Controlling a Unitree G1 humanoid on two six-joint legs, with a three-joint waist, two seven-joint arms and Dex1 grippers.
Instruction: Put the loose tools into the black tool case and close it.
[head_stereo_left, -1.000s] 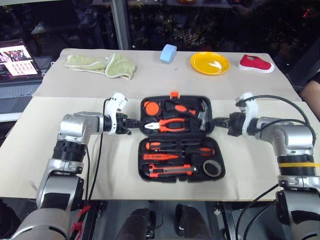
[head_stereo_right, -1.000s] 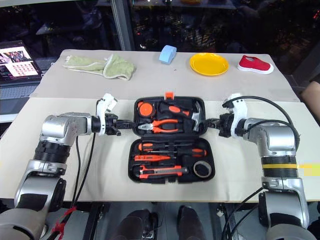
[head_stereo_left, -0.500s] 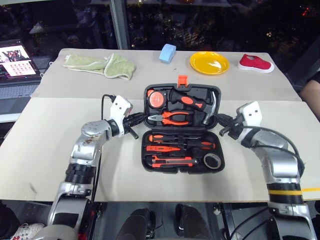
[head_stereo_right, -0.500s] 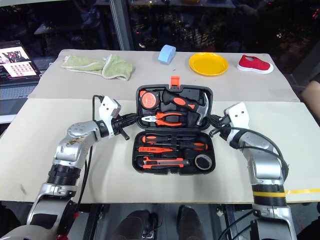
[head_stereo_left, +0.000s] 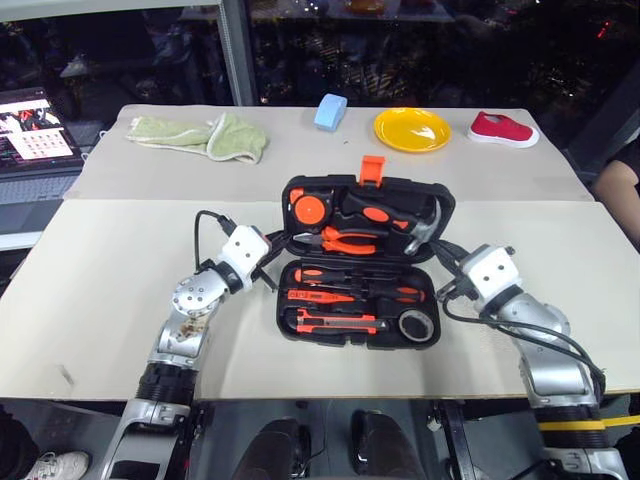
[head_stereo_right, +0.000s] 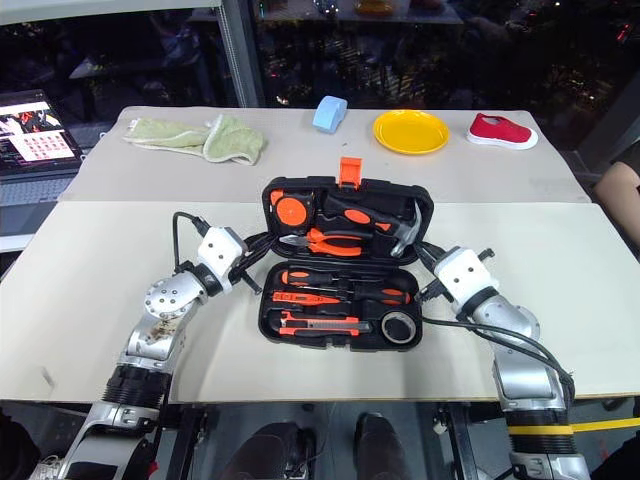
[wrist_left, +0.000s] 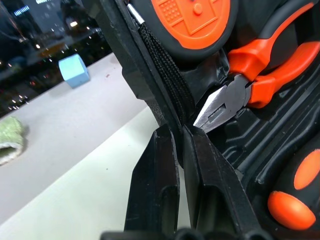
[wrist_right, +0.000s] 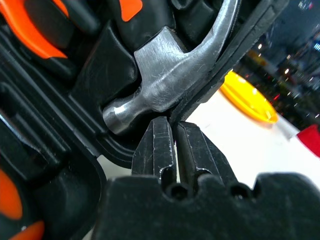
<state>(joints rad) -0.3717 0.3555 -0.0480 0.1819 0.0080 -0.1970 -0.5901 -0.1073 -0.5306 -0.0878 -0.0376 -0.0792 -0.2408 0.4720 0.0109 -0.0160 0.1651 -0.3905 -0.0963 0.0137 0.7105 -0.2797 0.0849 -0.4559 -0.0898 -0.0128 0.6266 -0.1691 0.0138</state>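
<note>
The black tool case (head_stereo_left: 283, 300) lies open in front of me with its lid (head_stereo_left: 365, 190) tilted up and its orange latch (head_stereo_left: 372, 168) on top. In the base lie two screwdrivers (head_stereo_left: 360, 276), the tester pen (head_stereo_left: 320, 296), the utility knife (head_stereo_left: 335, 321) and the grey tape roll (head_stereo_left: 414, 324). The lid carries a tape measure (head_stereo_left: 309, 209), pliers (head_stereo_left: 345, 240) and a hammer (wrist_right: 165, 85). My left gripper (wrist_left: 179, 131) is shut on the lid's left rim. At the lid's right rim, beside the hammer head, my right gripper (wrist_right: 174, 122) is shut on the edge.
Along the table's far side sit a green cloth (head_stereo_left: 200, 133), a blue block (head_stereo_left: 329, 111), a yellow plate (head_stereo_left: 412, 128) and a red shoe (head_stereo_left: 503, 129). A laptop (head_stereo_left: 30, 125) stands far left. A person's arm (head_stereo_left: 620, 190) shows at the right edge.
The lid has swung up from lying flat to steeply tilted over the base. Both grippers rolled and rose a little with the lid's rims between their fingers.
</note>
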